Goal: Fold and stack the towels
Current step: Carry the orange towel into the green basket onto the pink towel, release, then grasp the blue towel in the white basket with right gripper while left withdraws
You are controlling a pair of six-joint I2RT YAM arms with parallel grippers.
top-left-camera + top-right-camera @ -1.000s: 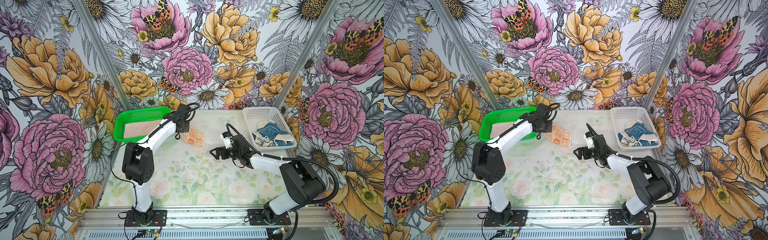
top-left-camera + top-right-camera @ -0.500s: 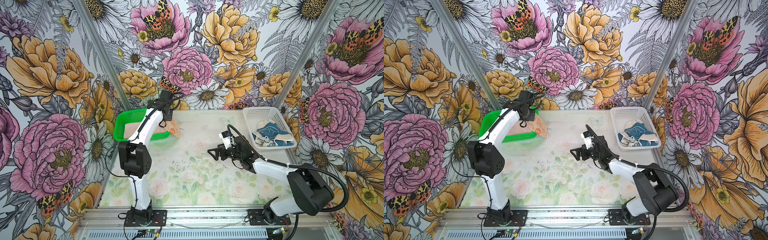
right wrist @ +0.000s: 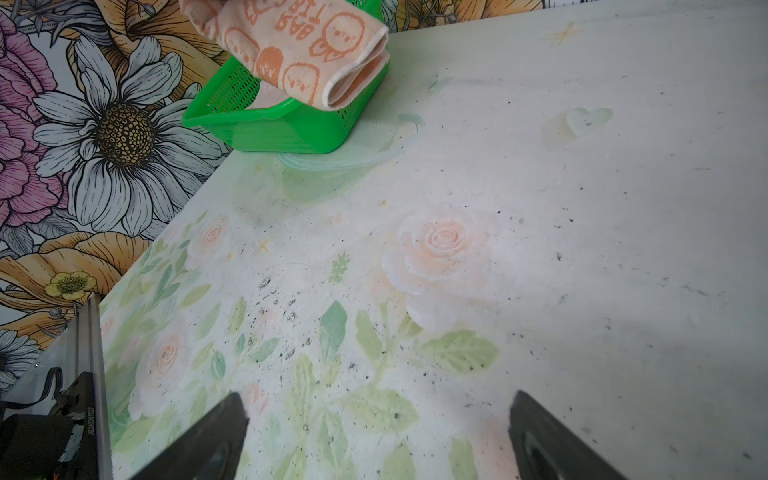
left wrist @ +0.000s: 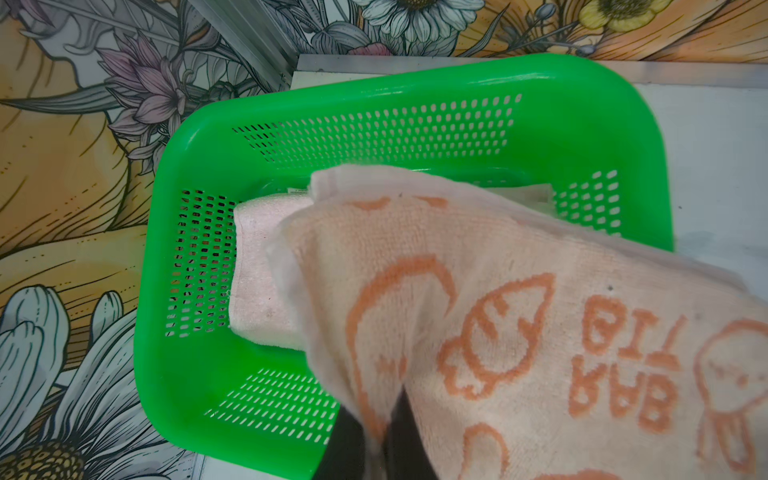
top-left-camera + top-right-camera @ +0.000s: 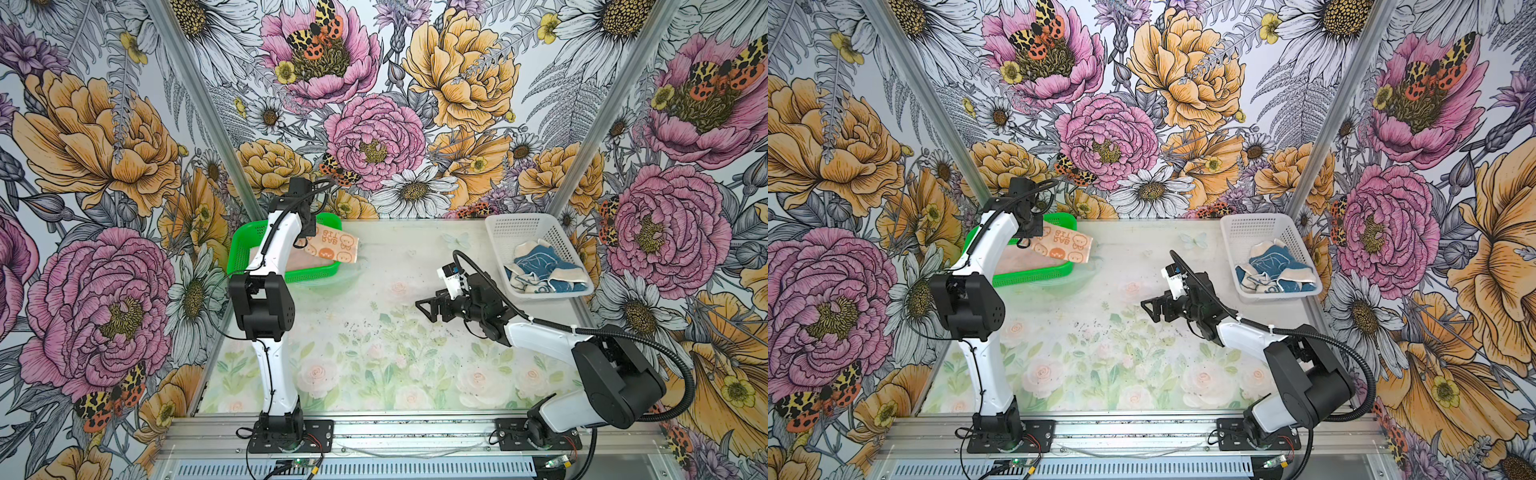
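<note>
My left gripper is shut on one edge of the folded orange rabbit towel, holding it above the right end of the green basket. Part of the towel juts out past the basket's rim. The folded pale pink towel lies flat inside that basket, partly covered by the orange one. The blue and cream towel lies crumpled in the white basket at the back right. My right gripper hovers open over the table right of centre, with nothing between its fingers.
The green basket stands in the back left corner against the flowered walls. The white basket stands along the right wall. The left arm's elbow stands tall at the table's left. An aluminium rail runs along the front edge.
My left gripper has carried the orange towel from the table's middle back and left to above the green basket. The right gripper has stayed open, almost in place.
</note>
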